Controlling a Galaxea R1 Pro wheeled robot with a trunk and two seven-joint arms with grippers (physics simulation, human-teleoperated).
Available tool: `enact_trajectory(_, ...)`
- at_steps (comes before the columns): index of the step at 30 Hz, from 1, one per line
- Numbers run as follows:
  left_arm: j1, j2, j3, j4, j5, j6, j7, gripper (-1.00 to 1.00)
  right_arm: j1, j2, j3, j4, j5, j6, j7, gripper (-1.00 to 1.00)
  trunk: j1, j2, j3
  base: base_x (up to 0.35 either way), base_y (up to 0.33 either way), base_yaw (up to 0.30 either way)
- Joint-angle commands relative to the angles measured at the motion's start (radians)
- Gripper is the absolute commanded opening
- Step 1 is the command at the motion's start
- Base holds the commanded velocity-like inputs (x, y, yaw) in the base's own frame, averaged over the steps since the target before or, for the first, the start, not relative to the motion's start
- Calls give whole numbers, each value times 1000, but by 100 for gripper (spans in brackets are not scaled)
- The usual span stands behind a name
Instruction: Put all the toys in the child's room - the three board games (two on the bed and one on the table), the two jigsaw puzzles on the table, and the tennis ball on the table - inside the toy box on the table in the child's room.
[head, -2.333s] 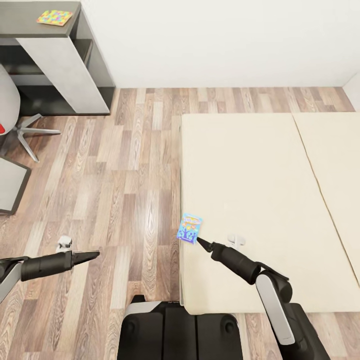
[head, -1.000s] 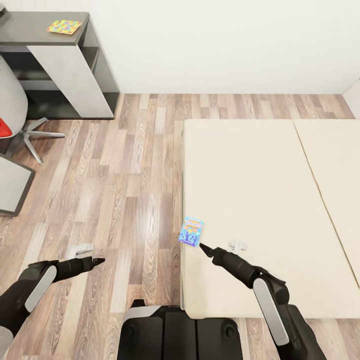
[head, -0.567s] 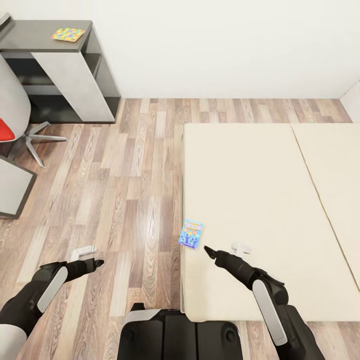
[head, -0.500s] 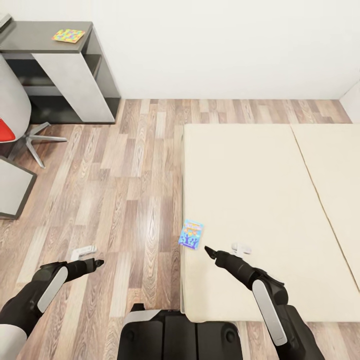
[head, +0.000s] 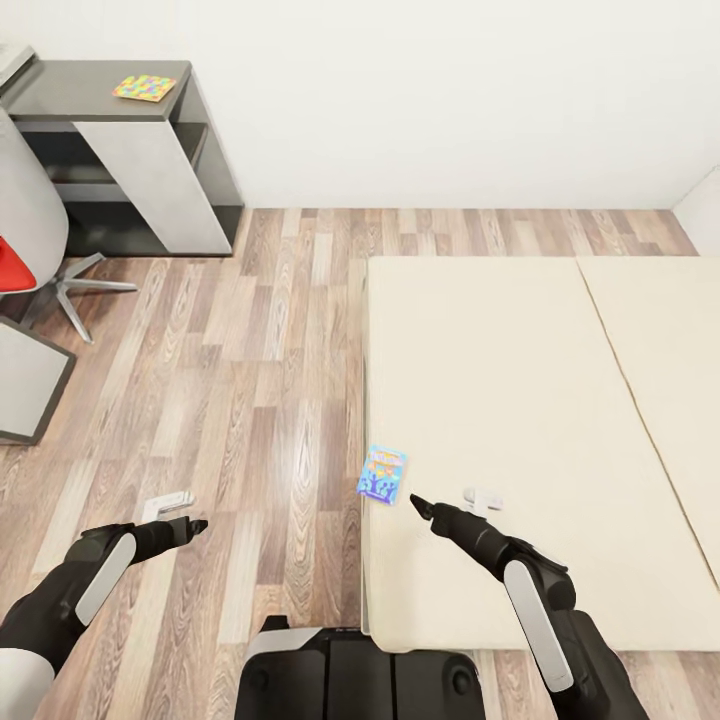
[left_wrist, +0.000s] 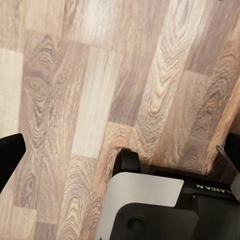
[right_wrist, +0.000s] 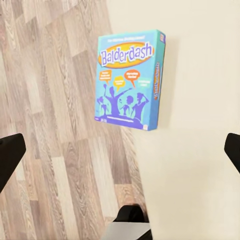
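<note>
Right gripper (head: 414, 499) now drawn back from the blue Balderdash board game (head: 382, 472), with a small gap between tip and box where a couple of seconds ago the tip sat right at the box's near corner. Box left lying flat at the very edge of the bed (head: 500, 400), its left part hanging over the wood-plank floor (head: 250, 380); in the right wrist view the game (right_wrist: 131, 80) straddles the mattress edge, cover up, with both finger ends (right_wrist: 10, 152) parked wide apart at the picture's sides, so released and holding nothing. Left gripper (head: 197, 524) low over the floor, well apart from any toy; in the left wrist view dark finger ends (left_wrist: 10, 155) sit far apart too, probably spread, though the head view is too small to confirm. Whole head view shifted as well, so camera or base moved; the box's place on the bed looks unchanged.

Meaning for the task: no grasp made on this game yet, pickup still to come. Overhang offers a lip to pinch, but a nudge could tip it to the floor. One jigsaw puzzle (head: 145, 87) rests on the dark counter section (head: 60, 100) far left.
</note>
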Motion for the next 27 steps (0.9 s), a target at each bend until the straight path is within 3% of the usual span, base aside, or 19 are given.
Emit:
enact_trajectory(1,0,1,-2,-1,1,4,0,100,0,1,-1,-1,-1,6,2,100,1,-1,1,0,0,0)
enact_trajectory(27,0,1,-2,-1,0,4,-1,100,0,2,8,1,0,7,2,100,1,-1,43,0,0,0)
